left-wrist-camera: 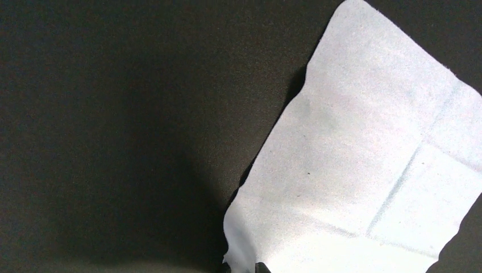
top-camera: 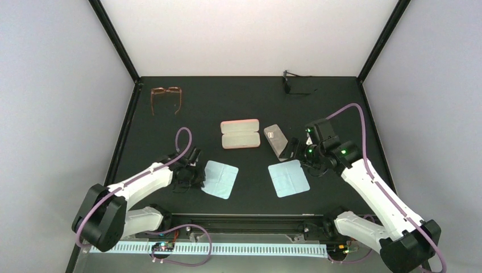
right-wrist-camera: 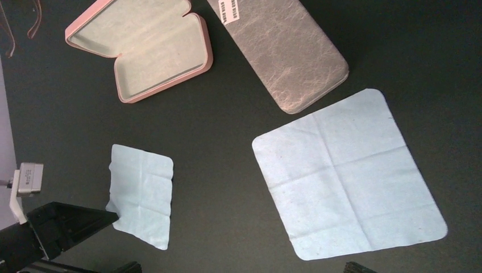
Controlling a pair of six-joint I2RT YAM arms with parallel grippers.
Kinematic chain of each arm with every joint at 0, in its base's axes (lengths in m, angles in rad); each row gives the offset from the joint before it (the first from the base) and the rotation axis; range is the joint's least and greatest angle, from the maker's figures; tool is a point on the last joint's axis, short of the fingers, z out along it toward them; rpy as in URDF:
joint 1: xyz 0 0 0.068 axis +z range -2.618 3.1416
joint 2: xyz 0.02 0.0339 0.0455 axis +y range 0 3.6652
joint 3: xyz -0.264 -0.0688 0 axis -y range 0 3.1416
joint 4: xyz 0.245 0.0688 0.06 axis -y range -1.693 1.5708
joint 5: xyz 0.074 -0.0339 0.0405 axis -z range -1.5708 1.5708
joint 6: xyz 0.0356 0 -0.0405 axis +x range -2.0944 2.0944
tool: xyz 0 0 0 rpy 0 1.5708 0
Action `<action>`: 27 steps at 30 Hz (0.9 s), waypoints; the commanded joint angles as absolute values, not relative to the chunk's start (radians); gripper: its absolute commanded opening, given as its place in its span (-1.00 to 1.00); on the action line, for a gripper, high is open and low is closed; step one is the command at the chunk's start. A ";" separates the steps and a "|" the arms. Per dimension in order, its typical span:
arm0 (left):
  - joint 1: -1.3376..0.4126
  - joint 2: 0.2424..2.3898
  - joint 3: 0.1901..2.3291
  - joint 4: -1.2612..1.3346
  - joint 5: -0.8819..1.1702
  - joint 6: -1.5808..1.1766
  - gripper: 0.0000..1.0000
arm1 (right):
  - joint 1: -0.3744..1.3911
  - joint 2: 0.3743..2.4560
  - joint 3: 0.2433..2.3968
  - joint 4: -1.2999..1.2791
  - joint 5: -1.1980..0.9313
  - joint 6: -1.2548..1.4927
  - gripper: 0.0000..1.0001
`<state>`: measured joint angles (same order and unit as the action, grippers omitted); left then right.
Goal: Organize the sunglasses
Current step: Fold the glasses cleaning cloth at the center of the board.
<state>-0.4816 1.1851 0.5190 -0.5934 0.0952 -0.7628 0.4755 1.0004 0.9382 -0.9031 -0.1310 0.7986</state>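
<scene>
The sunglasses [top-camera: 296,84], thin and black, lie at the table's far right edge, far from both grippers. My left gripper [top-camera: 195,172] is low at the left edge of a pale blue cloth [top-camera: 219,178]. In the left wrist view its fingertips [left-wrist-camera: 262,267] pinch the raised near corner of that cloth [left-wrist-camera: 352,159]. My right gripper [top-camera: 298,152] hovers open beside the grey case [top-camera: 277,141]. In the right wrist view the right gripper [right-wrist-camera: 244,267] has only dark mat between its fingers.
An open pink case [top-camera: 240,133] lies mid-table, left of the shut grey case. A second pale blue cloth [top-camera: 289,177] lies flat in front of the right gripper. A brown-framed pair of glasses [top-camera: 166,96] rests at the far left. Black frame posts stand at the back corners.
</scene>
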 commanded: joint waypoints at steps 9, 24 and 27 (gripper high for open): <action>-0.480 1.116 0.460 -0.595 0.127 -0.839 -0.97 | 0.556 1.065 0.863 -0.764 -0.229 0.941 0.83; -0.485 0.881 0.265 -0.597 0.285 -1.107 -0.97 | 0.921 1.298 0.857 -0.529 -0.229 1.144 0.69; -0.485 0.869 0.243 -0.601 0.281 -1.097 -0.97 | 0.975 1.367 0.861 -0.487 -0.218 1.210 0.62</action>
